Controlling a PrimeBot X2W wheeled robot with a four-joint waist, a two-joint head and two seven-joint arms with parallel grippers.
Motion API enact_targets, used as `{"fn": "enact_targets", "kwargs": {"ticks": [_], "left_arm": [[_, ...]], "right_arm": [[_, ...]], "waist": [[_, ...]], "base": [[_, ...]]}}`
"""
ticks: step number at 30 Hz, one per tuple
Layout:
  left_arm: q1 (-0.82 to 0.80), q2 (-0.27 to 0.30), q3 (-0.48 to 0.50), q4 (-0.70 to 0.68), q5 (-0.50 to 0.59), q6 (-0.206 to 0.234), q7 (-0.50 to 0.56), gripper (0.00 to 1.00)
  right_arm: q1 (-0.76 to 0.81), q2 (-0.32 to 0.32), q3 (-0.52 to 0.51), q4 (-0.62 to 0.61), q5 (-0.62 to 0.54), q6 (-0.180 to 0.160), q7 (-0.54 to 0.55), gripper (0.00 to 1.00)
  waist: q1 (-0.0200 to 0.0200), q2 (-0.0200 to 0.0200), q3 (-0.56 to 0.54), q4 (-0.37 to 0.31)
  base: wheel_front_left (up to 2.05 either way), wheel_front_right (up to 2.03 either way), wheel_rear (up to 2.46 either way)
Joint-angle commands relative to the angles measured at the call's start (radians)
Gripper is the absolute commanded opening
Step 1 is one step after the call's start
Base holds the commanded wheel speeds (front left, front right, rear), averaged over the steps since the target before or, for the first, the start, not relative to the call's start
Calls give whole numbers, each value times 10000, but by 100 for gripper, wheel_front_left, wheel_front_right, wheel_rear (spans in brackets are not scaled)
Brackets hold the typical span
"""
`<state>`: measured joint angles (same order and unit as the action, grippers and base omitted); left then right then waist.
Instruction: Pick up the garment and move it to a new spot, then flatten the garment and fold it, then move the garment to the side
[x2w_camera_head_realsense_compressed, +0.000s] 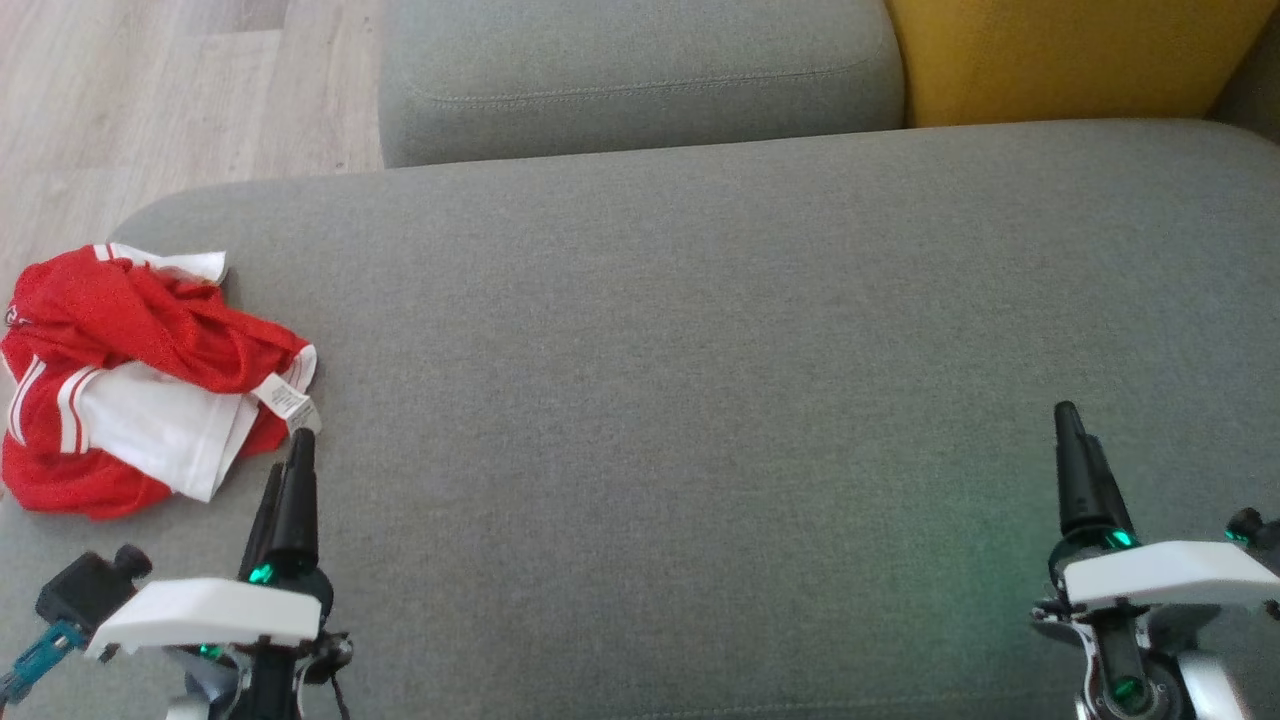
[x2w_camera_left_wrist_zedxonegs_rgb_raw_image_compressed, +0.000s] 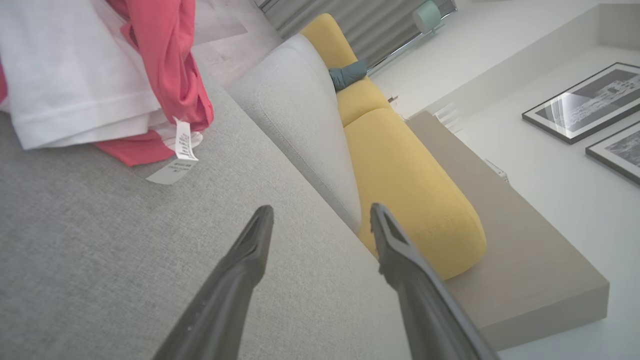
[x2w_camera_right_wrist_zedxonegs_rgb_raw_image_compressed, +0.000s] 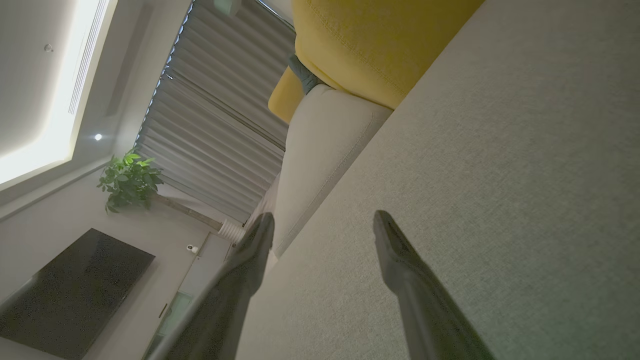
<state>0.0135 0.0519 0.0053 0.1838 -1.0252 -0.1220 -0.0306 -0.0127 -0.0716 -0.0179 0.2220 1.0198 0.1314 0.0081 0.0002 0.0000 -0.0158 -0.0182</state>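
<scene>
Garment (x2w_camera_head_realsense_compressed: 130, 380) is red and white, bunched in a heap at the left end of the grey sofa seat (x2w_camera_head_realsense_compressed: 700, 350), close to the edge by the floor (x2w_camera_head_realsense_compressed: 150, 80). Not picked up yet, so I judge we're at the very start.

My left gripper (x2w_camera_head_realsense_compressed: 293, 450) sits just near of the heap, tips pointing at the care label (x2w_camera_head_realsense_compressed: 290, 400), fingers spread and empty. It looks apart from the cloth, lined up for the first grab. My right gripper (x2w_camera_head_realsense_compressed: 1068, 415) is well off to the right over bare seat, also spread with nothing in it, probably parked out of the way.

The wide middle of the seat is the likely new spot. Grey back cushion (x2w_camera_head_realsense_compressed: 640, 80) and yellow cushion (x2w_camera_head_realsense_compressed: 1050, 50) sit at the far side.
</scene>
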Motion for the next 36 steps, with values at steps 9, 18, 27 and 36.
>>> {"fn": "enact_targets", "kwargs": {"ticks": [9,18,27,36], "left_arm": [[-567,296,-52,-629,1575,-34,-375,100],[-532,479,-225,-755,2920,52,-638,100],[-507,656,-424,-858,4161,189,-902,100],[-479,799,-582,-921,5162,310,-1136,100]], "right_arm": [[-606,-165,378,-635,-1549,-4,-203,100],[-595,-155,564,-753,-2841,-4,-332,100],[-562,-117,699,-851,-4084,-5,-441,100],[-535,-72,797,-887,-5155,-5,-537,100]], "waist": [[-2,0,-27,-21],[-2,0,-45,-54],[-2,0,-57,-69],[-2,0,-68,-67]], "base": [[0,0,0],[0,0,0],[0,0,0],[0,0,0]]}}
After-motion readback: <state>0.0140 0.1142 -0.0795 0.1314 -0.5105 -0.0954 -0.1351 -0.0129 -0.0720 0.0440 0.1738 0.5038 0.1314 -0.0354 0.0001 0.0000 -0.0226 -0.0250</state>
